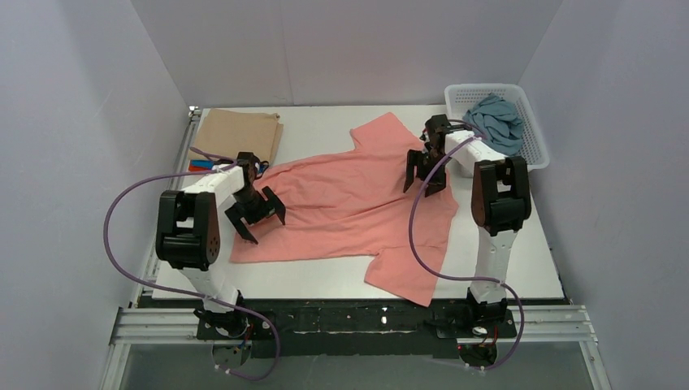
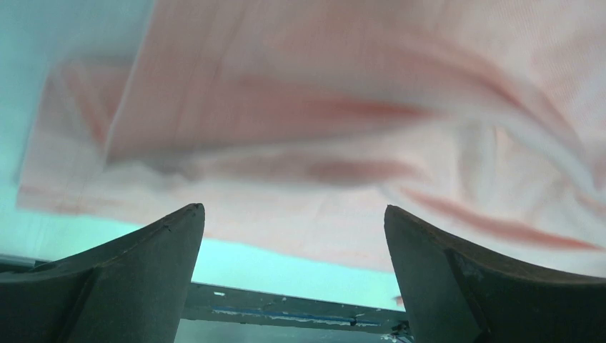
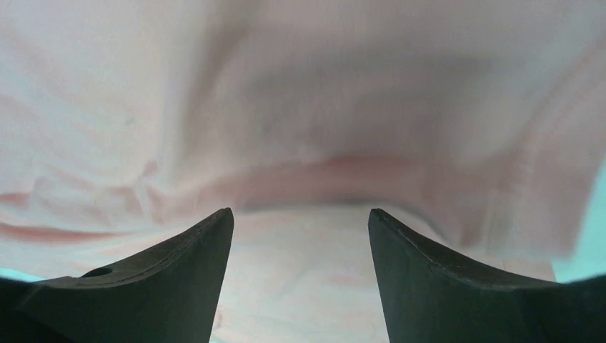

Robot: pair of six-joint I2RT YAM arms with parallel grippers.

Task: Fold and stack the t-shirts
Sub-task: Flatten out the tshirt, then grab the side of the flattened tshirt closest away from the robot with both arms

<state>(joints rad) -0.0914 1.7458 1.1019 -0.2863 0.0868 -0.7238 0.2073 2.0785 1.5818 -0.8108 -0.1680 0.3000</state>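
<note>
Two wide: left claw (image 1: 264, 226), right claw (image 1: 424, 187) (both empty) above salmon-pink t-shirt (image 1: 349, 195); sleeve (image 1: 406, 280) at table (image 1: 325, 122) edge.

**White Table Enclosed by Pale Panels**

A flat white rectangular tabletop (image 1: 512, 272) was seen enclosed on three sides by plain, matt, pale lilac-grey panels: a back wall (image 1: 341, 49), a left wall (image 1: 73, 122) and a right wall (image 1: 626, 122). A narrow silver aluminium rail (image 1: 192, 122) was run along the table's left edge. A wider silver aluminium frame (image 1: 552, 318) was laid across the near edge, and a black strip (image 1: 349, 313) was set between that frame and the tabletop. Below the frame, a dull grey-green floor (image 1: 366, 370) was shown. The enclosure was lit evenly from above, and only soft, short shadows were cast on the white surface.
</note>
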